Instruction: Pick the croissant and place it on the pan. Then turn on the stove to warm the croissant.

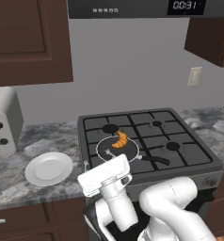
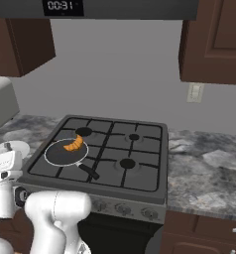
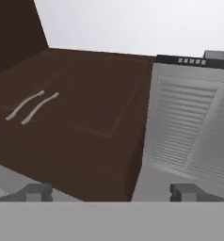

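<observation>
Left base view has the croissant (image 1: 119, 139) lying in the pan (image 1: 104, 150), toward the pan's far rim: a small golden-orange crescent, darker orange along one edge, curved like a comma and far smaller than the black round it rests on. The pan has a thin light rim and a black handle pointing to the right and toward the front of the stove (image 1: 189, 153), and it sits on the front left burner over the black grates. In the right base view the croissant (image 2: 74, 144) shows the same bright orange against the pan (image 2: 58, 155), again on the side away from the handle.

A white plate (image 1: 49, 168) lies on the marbled grey bench (image 1: 57, 136) left of the stove, with a white toaster (image 1: 4, 121) further left against the wall.

The hand (image 3: 112, 192) is raised and points up at the brown cupboard doors (image 3: 71, 117) and the grey hood (image 3: 189, 122); its two dark fingertips (image 3: 36, 190) stand wide apart with nothing between them. Round knobs (image 2: 124, 209) line the stove's front panel.
</observation>
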Controlling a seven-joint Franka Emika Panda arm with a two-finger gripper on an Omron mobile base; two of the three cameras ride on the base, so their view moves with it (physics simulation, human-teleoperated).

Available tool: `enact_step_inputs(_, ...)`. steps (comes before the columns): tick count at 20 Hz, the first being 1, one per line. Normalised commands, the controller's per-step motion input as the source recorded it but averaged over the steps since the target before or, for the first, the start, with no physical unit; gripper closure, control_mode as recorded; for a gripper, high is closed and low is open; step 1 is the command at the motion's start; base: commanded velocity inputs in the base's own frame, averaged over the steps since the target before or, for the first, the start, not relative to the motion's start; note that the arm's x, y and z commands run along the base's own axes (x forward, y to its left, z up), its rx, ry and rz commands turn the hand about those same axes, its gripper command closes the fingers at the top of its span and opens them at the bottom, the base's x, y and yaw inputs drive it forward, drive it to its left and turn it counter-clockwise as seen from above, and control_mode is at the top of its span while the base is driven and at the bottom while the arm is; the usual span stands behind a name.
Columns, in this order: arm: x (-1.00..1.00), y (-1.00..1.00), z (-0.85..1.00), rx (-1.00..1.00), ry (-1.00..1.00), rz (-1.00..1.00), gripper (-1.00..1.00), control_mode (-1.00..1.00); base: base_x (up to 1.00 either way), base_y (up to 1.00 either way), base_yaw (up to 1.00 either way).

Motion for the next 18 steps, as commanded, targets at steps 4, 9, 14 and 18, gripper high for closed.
enact_step_inputs(4, -1.0, 0.06, -0.1, 0.47, 0.21, 0.14, -1.0, -1.0, 0.0, 0.0, 0.0)
enact_step_inputs(9, -1.0, 0.13, -0.09, 0.44, 0.25, 0.15, -1.0, -1.0, 0.0, 0.0, 0.0)
enact_step_inputs(14, -1.0, 0.0, -0.09, 0.49, 0.31, 0.16, -1.0, -1.0, 0.0, 0.0, 0.0)
enact_step_inputs(18, -1.0, -0.01, -0.47, 0.46, 0.28, 0.13, -1.0, -1.0, 0.0, 0.0, 0.0)
